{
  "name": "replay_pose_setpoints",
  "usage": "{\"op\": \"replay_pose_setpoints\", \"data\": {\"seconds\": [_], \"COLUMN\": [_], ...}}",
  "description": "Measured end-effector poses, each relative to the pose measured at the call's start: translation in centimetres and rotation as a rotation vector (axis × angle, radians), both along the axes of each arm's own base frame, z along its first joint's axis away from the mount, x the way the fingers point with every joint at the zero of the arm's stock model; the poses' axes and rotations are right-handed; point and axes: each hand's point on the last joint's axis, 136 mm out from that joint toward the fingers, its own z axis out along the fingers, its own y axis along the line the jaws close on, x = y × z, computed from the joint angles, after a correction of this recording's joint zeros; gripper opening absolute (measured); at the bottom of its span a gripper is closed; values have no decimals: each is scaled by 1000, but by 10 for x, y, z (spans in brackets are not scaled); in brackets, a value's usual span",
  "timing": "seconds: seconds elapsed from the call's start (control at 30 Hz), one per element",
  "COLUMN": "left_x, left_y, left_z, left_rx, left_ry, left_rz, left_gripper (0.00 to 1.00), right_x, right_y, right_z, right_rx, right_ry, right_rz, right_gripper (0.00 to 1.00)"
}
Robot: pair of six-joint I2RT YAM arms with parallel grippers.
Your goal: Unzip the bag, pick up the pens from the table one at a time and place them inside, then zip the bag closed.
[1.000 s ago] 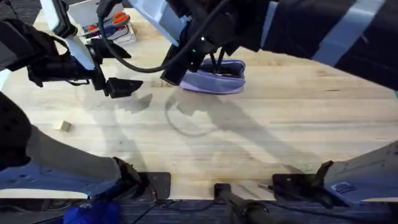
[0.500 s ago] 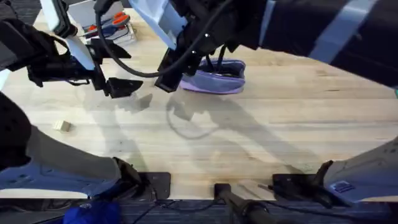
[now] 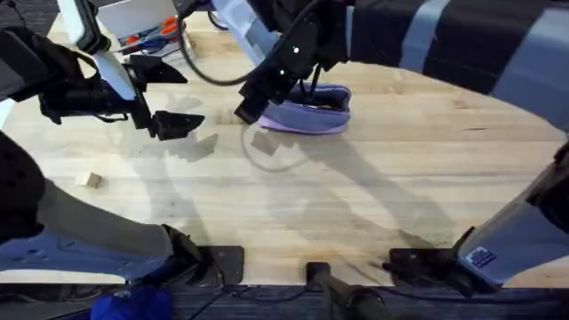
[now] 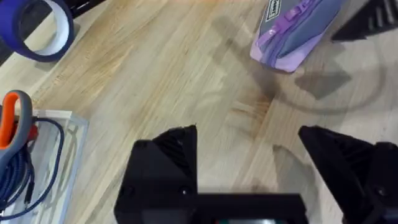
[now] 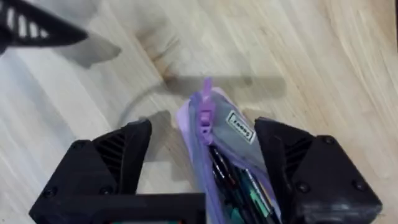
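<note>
Plank-grain table [image 3: 373, 204], unzipped bag [image 3: 311, 111] holding pens [image 5: 239, 180], both jaws released, tape roll [image 4: 34, 28] nearby

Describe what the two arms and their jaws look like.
Both arms are built of black and pale grey-white segments, with black cables looping off them. The left gripper and right gripper have chunky, matte black, wedge-shaped jaws with ribbed faces. A small green light glows on the right arm.
</note>
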Motion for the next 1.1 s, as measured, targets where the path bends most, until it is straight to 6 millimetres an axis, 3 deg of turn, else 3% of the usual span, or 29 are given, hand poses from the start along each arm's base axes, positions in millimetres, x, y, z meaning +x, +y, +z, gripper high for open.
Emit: {"op": "replay_pose_setpoints", "data": {"seconds": [0.23,0.6,0.9,1.1], "left_x": [0,0,0,0], "left_y": [0,0,0,0], "left_z": [0,0,0,0], "left_rx": [0,0,0,0], "left_ry": [0,0,0,0], "left_rz": [0,0,0,0], "left_gripper": [994,993,993,993], "right_x": [11,13,14,13], "right_y": [7,11,12,11], "right_z": [3,-31,-36,-36], "right_rx": [58,25,21,20], "right_ry": [-10,37,44,46], "right_rz": [-12,-8,-12,-12], "right_gripper": [995,993,837,672]}}
